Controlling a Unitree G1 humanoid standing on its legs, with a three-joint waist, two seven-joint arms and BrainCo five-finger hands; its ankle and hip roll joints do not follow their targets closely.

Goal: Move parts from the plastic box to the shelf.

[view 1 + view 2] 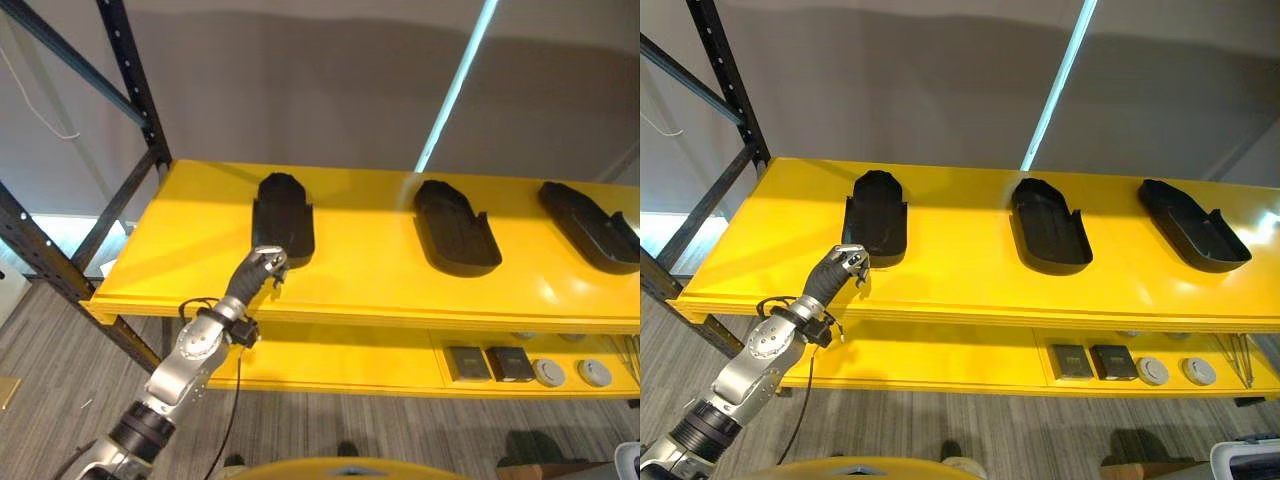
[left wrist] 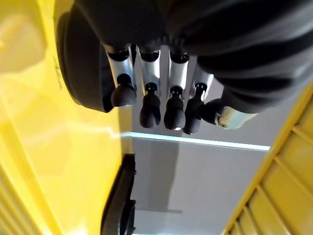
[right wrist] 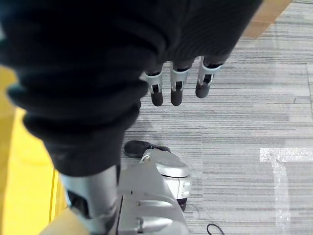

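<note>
Three black parts point(image 1: 283, 217) on a glossy yellow shelf point(image 1: 370, 280); grey striped carpet floor point(image 3: 234, 127).

Left arm of jointed silver-grey metal segments, with a black band near the elbow, ending in a dark ribbed wrist cover. Left hand point(image 1: 262, 266): silver fingers point(image 2: 149, 100) with rounded dark tips, set in a row. Right hand point(image 3: 178, 81): matching dark ribbed cover and silver, dark-tipped fingers.
</note>
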